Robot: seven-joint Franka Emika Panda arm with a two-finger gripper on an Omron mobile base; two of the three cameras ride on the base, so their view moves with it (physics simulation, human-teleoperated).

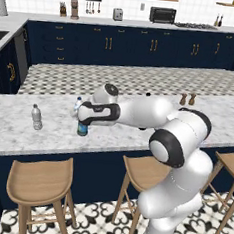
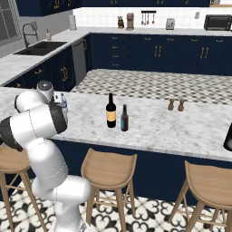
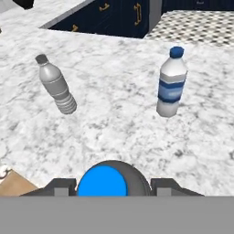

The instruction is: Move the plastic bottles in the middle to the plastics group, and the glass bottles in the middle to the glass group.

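The gripper [image 3: 108, 185] sits low over the marble island counter [image 1: 17, 130] with the dark plastic bottle [image 1: 82, 129] between its fingers; in the hand view only the bottle's blue cap shows, flanked closely by both fingertips, so the grip looks closed on it. In the left base view the hand covers the bottle's top. The grey unlabelled water bottle [image 3: 56, 85] and the blue-labelled water bottle [image 3: 171, 83] stand just beyond. Farther right stand the black wine bottle [image 2: 111, 111] and the brown long-necked bottle [image 2: 124, 118], side by side, and two stubby brown mills [image 2: 176, 105].
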